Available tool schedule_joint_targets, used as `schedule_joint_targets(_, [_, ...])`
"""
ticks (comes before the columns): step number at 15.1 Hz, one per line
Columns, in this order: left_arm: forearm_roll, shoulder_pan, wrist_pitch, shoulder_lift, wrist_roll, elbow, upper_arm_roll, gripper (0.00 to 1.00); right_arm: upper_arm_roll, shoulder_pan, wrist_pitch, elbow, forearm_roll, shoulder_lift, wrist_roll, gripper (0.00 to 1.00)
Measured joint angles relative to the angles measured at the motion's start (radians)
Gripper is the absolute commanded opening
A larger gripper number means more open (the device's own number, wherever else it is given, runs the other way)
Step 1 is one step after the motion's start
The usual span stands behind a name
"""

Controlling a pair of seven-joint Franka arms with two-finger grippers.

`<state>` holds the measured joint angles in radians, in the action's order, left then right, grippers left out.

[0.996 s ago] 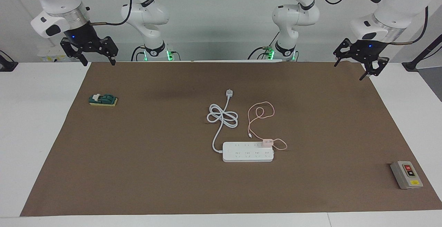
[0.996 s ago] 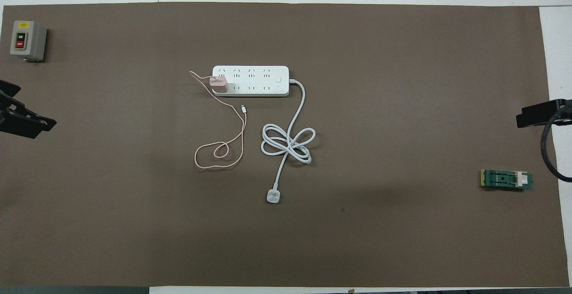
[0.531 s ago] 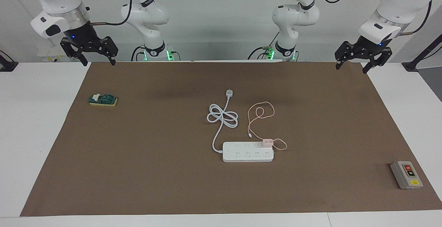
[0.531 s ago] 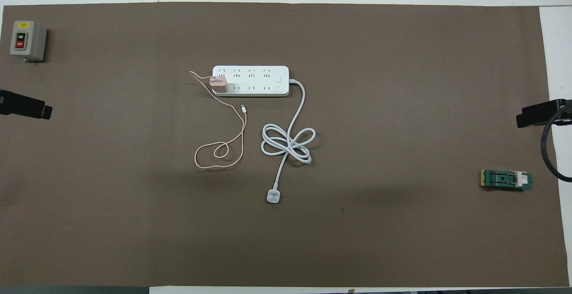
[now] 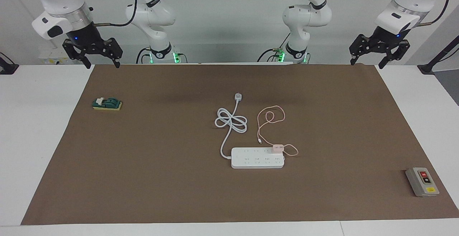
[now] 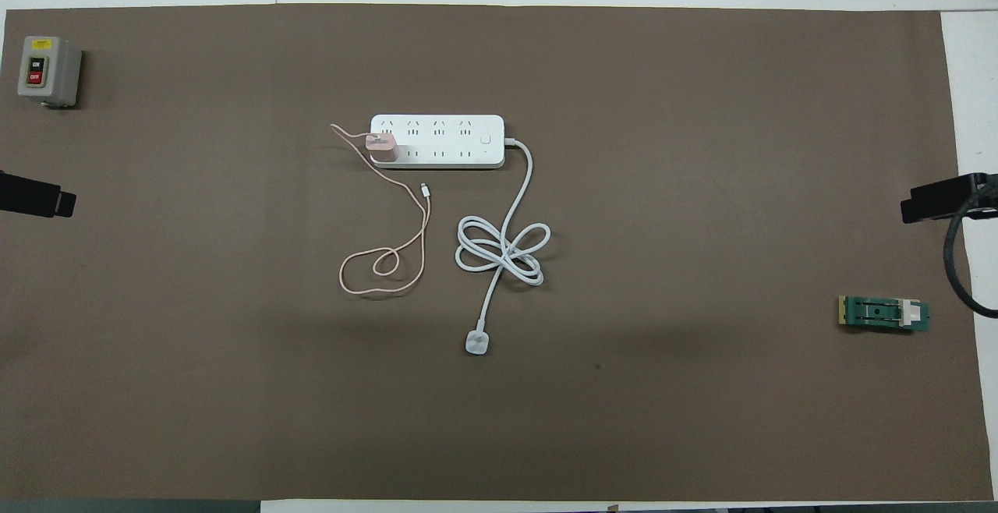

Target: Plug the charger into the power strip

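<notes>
two grippers hang up in the air with nothing in them, operator. your left gripper (image 5: 378,55) is over the middle of the mat's edge at the left arm's end; its fingers stand spread apart. your right gripper (image 5: 96,57) is over the matching spot at the right arm's end, fingers spread too.

you will find the power strip (image 5: 257,157) lying flat near the middle of the brown mat (image 5: 179,185). the pink charger (image 5: 278,147) sits on the strip's top, at the end toward the left arm, in the row of sockets nearer the robots. whether its prongs are fully seated you cannot tell. its thin pink cable (image 5: 269,118) loops off the strip's end and then runs toward the robots, with the small connector lying loose just beside the strip.

the strip's thick white cord (image 5: 231,123) leaves its other end, knots into a coil beside the pink loop and ends in a white plug (image 5: 238,96) nearer the robots.

a grey switch box (image 5: 422,181) sits well apart at the left arm's end; a green knife switch (image 5: 107,104) sits at the right arm's end.
</notes>
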<state>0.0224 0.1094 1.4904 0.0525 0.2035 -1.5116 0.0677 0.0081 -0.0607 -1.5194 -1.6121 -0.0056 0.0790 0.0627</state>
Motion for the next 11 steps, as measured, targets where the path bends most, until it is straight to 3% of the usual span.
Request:
schedule_joint_targets(4, [-0.011, -0.001, -0.034, -0.004, -0.021, -0.013, 0.005, 1.00, 0.000, 0.000, 0.000, 0.000, 0.000, 0.000, 0.000, 1.00])
schedule_joint_targets(11, [0.000, -0.014, 0.006, -0.178, -0.064, -0.018, -0.001, 1.00, 0.000, 0.000, 0.000, 0.000, 0.000, 0.000, 0.000, 1.00])
